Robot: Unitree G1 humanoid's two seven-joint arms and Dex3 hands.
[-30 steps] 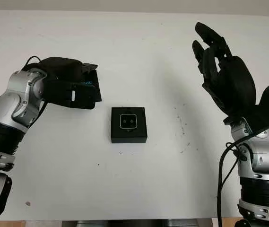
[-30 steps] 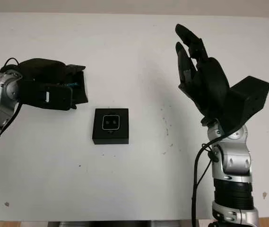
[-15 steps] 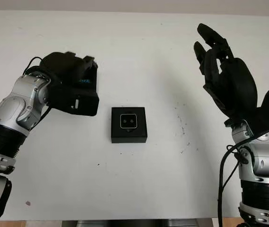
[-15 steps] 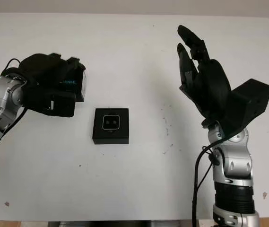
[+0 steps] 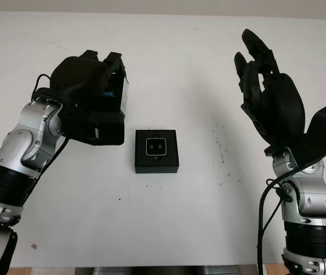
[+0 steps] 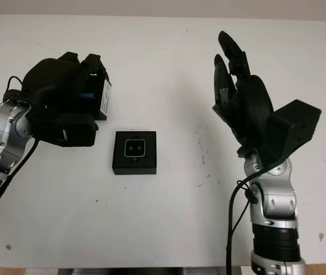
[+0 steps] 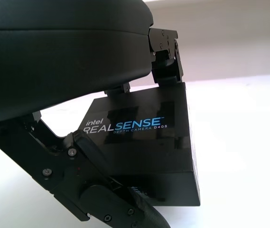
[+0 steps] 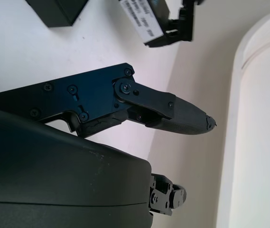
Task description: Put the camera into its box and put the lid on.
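A black square box (image 5: 156, 151) sits open at the table's centre with the small camera (image 5: 156, 147) lying in it, lens side up. My left hand (image 5: 91, 100) is raised just left of and behind the box, shut on the black lid (image 7: 144, 137), which reads "RealSense" on its face. The lid (image 5: 117, 94) is off the table and tilted, its white label edge turned toward the box. My right hand (image 5: 268, 94) is held up over the right side of the table, open, well apart from the box.
The white table (image 5: 168, 217) carries a few dark specks right of the box (image 5: 220, 154). Its far edge meets a pale wall. The box (image 8: 59, 12) and the held lid (image 8: 142, 16) appear small in the right wrist view.
My left hand has lifted the lid up from the table, turned it more upright and brought it slightly nearer the box. The right hand has barely shifted.
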